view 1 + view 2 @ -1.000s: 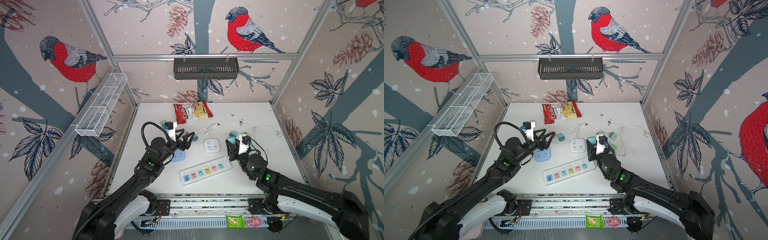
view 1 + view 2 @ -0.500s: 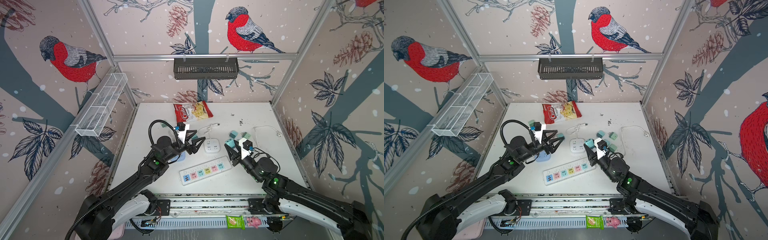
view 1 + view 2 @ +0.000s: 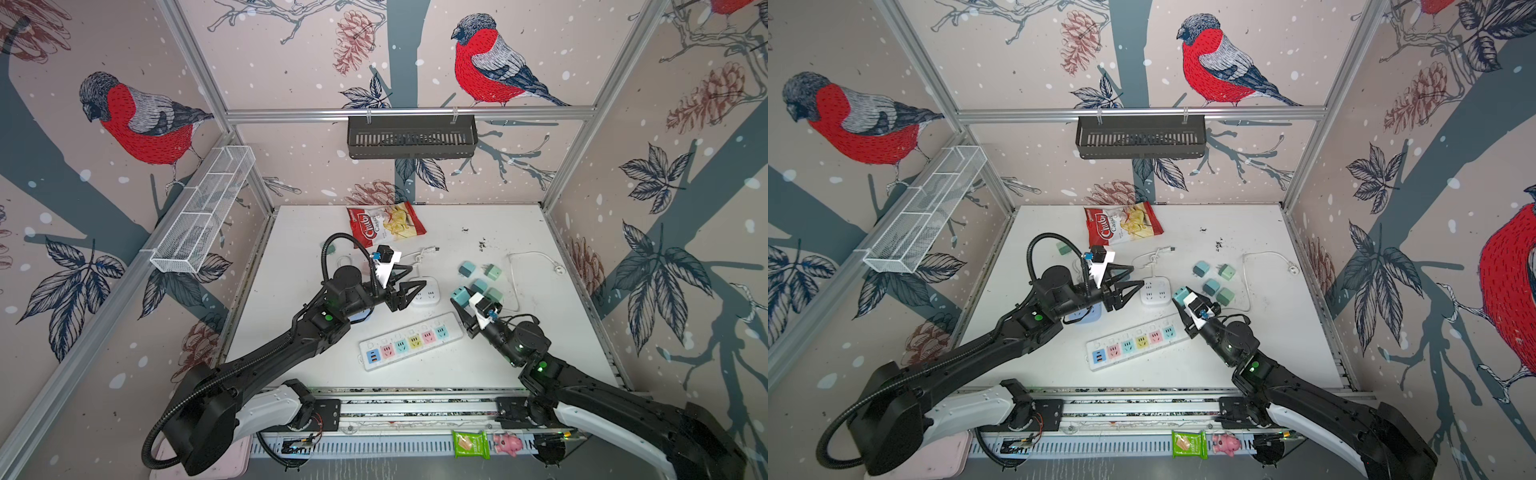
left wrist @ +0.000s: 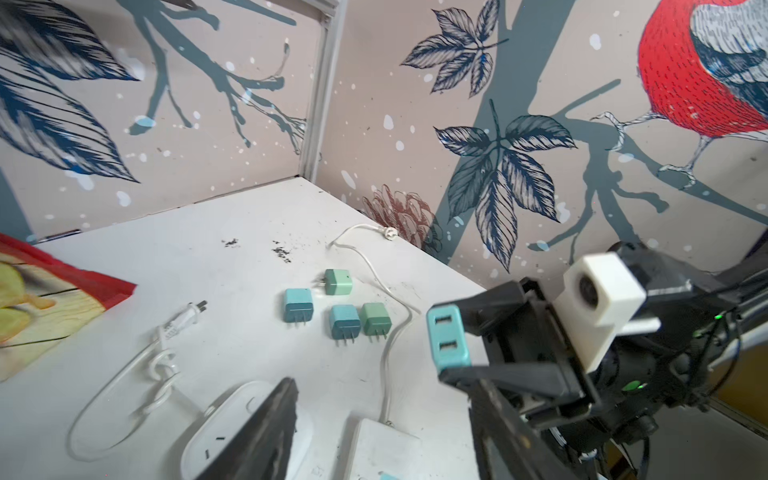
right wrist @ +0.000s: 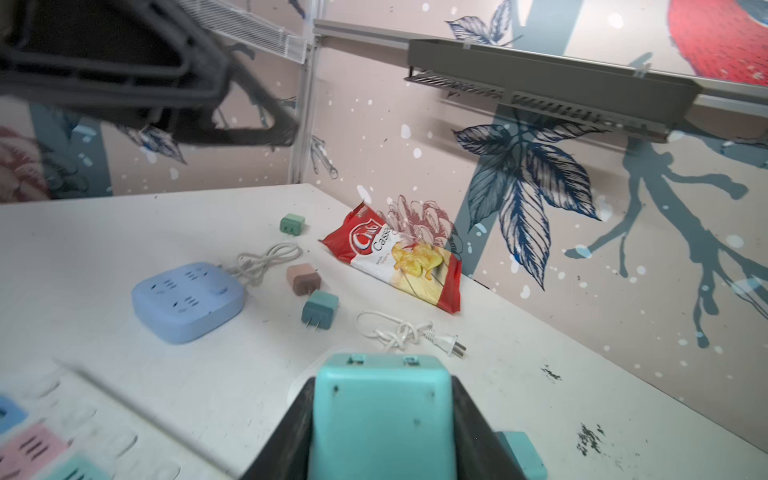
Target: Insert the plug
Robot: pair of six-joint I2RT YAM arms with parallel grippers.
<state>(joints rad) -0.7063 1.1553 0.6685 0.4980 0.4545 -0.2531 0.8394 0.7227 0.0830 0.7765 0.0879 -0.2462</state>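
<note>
A teal plug (image 3: pixel 458 296) (image 5: pixel 382 415) is held above the table, and my right gripper (image 3: pixel 462 302) (image 5: pixel 382 399) is shut on it, just past the right end of the long white power strip (image 3: pixel 409 340) (image 3: pixel 1138 343) with coloured sockets. In the left wrist view the plug (image 4: pixel 448 336) shows its two USB ports. My left gripper (image 3: pixel 417 277) (image 4: pixel 384 388) is open and empty, hovering over the white square socket block (image 3: pixel 428 296) (image 4: pixel 232 419). The plug's prongs are hidden.
Several loose teal and green plugs (image 3: pixel 478 274) lie at the right with a white cable (image 3: pixel 536 266). A blue socket block (image 5: pixel 187 299) sits under the left arm, beside brown and teal plugs (image 5: pixel 318 307). A chips bag (image 3: pixel 386 224) lies at the back.
My left gripper has swung right, from over the blue socket block to over the white one, its jaws narrowing. The right gripper with the plug has sunk slightly.
</note>
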